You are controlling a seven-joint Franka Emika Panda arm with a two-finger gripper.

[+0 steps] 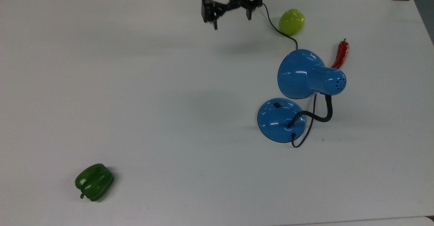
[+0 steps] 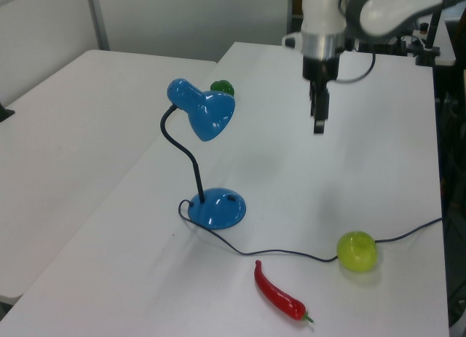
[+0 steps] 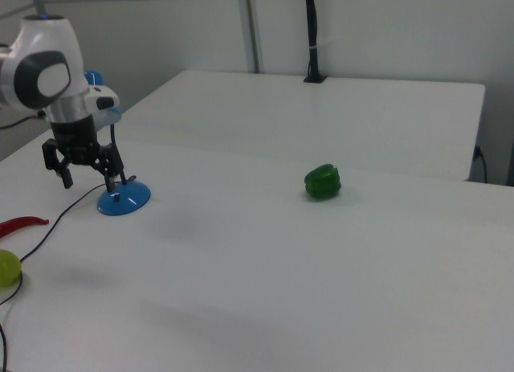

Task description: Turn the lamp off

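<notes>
Spanning every view, the white desk carries one blue desk lamp, one green bell pepper, one green apple and one red chili pepper. The lamp stands toward the top view's right edge, its bell shade leaning over the round base, where a small black switch sits. The chili lies just beside the shade; the apple rests near the desk's far edge in the top view; the bell pepper sits well apart, near the near-left corner there. The gripper hangs above the far edge with its fingers spread wide, grasping nothing, well clear of the lamp. No glow shows under the shade, so the lamp looks unlit. The risk is a return pass: the arm could snag the black cord trailing across the desk and tip the lamp, or bump the switch again.
</notes>
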